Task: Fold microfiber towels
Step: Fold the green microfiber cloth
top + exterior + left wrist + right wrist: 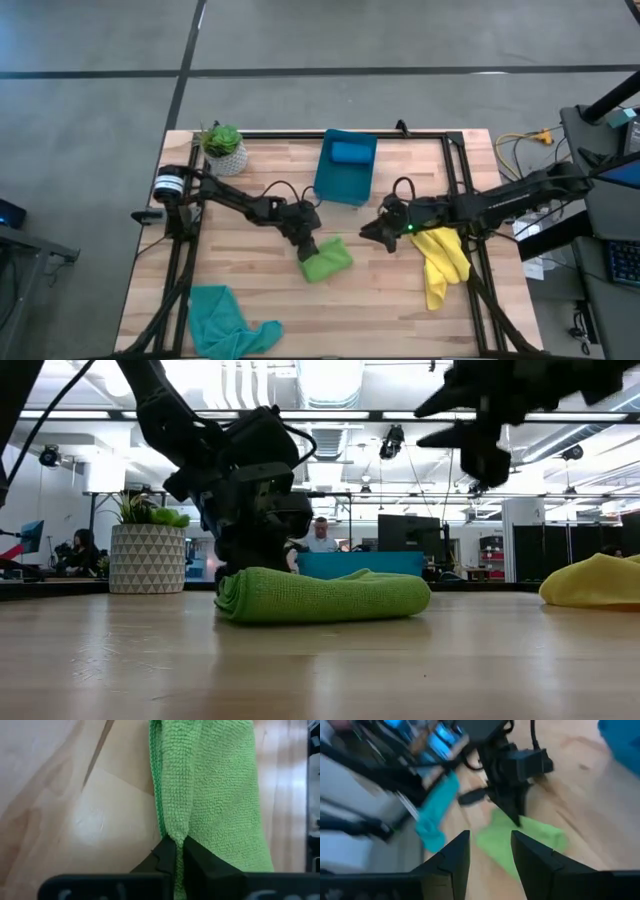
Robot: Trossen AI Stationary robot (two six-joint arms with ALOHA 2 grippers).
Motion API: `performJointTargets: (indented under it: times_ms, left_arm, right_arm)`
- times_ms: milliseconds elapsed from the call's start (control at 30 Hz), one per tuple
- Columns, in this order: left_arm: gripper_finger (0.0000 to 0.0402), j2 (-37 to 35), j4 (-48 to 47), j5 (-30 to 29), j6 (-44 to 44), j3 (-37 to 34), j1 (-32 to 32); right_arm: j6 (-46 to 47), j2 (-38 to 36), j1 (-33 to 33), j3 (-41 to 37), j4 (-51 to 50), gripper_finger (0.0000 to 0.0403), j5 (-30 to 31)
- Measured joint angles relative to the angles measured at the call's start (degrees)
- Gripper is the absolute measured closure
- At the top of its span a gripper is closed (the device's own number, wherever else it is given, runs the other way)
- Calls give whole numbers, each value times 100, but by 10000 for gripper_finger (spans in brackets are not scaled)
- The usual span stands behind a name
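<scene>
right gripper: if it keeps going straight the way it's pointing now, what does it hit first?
Probably the lime green towel: in its wrist view the open right gripper aims right at it. The left gripper, shut on that towel's edge, sits just behind. How far off it is is unclear.

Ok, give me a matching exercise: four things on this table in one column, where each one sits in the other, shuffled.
Things:
1. lime green towel
2. blue towel
3. yellow towel
4. teal towel

Places:
A. inside the plastic bin at the table's far edge
B. crumpled near the front left corner
C. folded at mid-table, its edge pinched by the left gripper
D. bunched under the right arm

Pairs: 1-C, 2-A, 3-D, 4-B
</scene>
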Motion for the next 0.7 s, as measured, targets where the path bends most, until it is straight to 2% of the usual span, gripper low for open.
performJointTargets:
  times_ms: [133, 300, 533, 700]
  left_arm:
    - [401, -171, -1, -317, 168, -8, 30]
    - [401, -189, 199, -592, 678, -11, -71]
    - [401, -298, 211, -939, 1580, -8, -159]
    - [401, -441, 195, -1550, 2116, -1, -242]
  right_arm:
    - [1029, 292, -36, -802, 1064, 235, 10]
    - [1648, 976, 45, -1062, 1308, 185, -28]
    - [1163, 1982, 45, -415, 1428, 126, -36]
    - [771, 2565, 45, -13, 1408, 106, -122]
